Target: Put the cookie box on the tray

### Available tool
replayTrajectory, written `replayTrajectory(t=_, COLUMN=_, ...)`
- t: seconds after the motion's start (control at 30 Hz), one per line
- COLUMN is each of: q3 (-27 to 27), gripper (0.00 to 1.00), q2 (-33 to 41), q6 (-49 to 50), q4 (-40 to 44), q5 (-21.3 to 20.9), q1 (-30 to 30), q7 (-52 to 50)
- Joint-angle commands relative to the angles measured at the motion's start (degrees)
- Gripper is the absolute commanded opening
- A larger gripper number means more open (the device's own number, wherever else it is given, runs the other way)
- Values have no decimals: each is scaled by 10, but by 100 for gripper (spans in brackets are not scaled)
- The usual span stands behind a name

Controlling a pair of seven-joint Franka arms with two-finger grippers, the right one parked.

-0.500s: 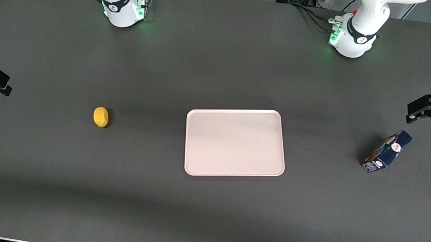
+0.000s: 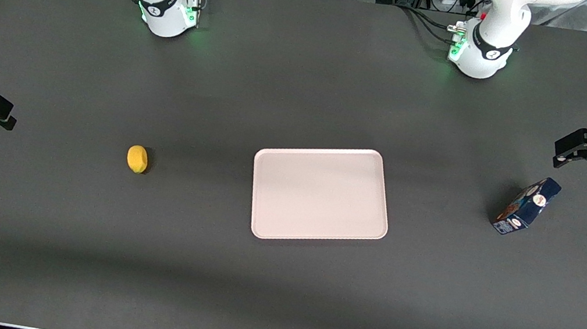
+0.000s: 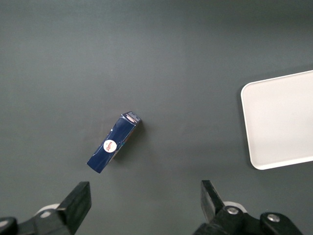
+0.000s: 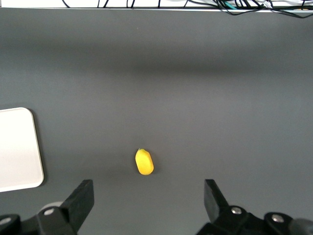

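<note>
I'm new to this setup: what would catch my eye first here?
The big pale tray lies mid-table. The navy cookie box lies apart from it toward the working arm's end, with the open gripper hovering just past it. A small yellow object sits toward the parked arm's end.

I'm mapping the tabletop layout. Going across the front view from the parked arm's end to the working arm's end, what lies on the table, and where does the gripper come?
Yellow object → tray → cookie box → gripper, open, above the table.
</note>
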State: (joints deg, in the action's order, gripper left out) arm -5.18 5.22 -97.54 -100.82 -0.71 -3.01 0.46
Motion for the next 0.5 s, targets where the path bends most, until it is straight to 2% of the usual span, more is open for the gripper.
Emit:
replayTrajectory(t=0.0, q3=3, gripper=100, q2=2, q6=-5, q4=-2, q5=-6, q1=6, q7=65)
replayTrajectory(t=0.33, q3=9, gripper=100, q2=1, q6=0, q4=-11, q5=-8, q1=3, q7=192)
replayTrajectory(t=0.47, q3=34, gripper=100, q2=1, q6=-8, q4=-29, q5=-9, q1=3, q7=242)
